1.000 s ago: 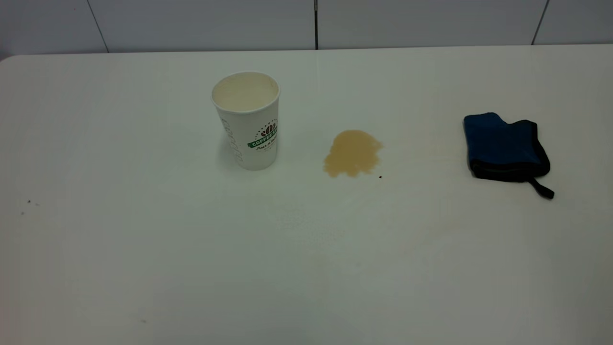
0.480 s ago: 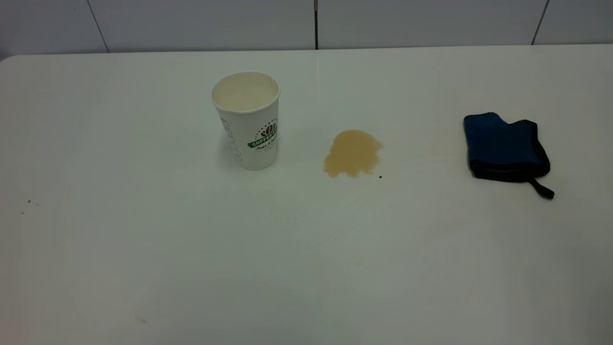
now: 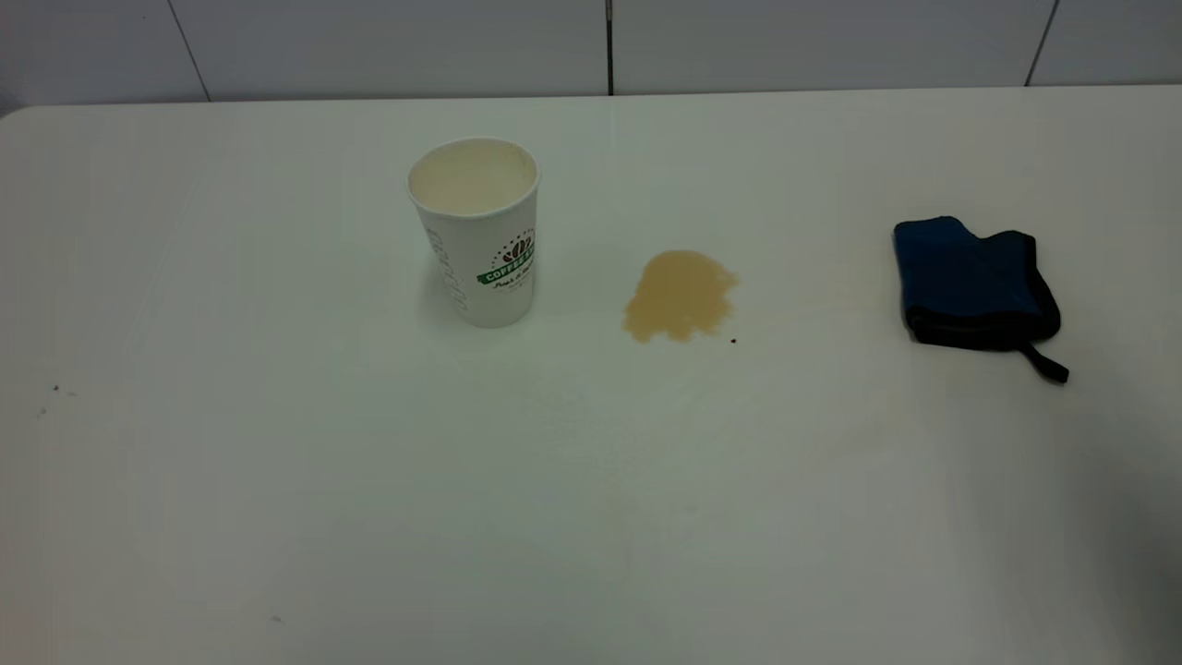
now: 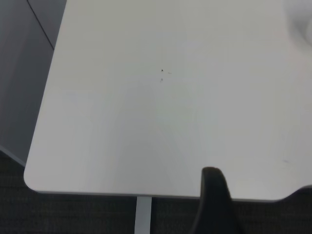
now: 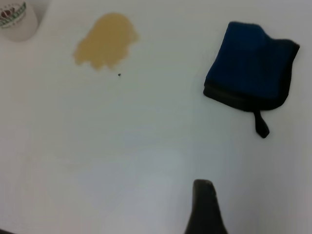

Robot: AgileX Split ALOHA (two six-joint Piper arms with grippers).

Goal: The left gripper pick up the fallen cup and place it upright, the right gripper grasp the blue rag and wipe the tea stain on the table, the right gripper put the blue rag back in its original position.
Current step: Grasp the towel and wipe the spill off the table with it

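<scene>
cup (image 3: 476, 235) upright on the bench (image 3: 369, 480), stain (image 3: 681, 296) just right of it, rag (image 3: 974, 284) lying free farther right. right hand (image 5: 204, 207) hangs near the rag, left hand (image 4: 214, 200) over a bench corner; whether either gripper is open or closed can't be told.

The cup (image 3: 478, 235) standing upright toward the far left part of the desk (image 3: 591, 517) carries the only lettering: a green banner reading "COFFEE", cut off at the cup's curve, under a brown bean emblem. A line of small script below it and pale vertical lettering on its side are too small to read.
</scene>
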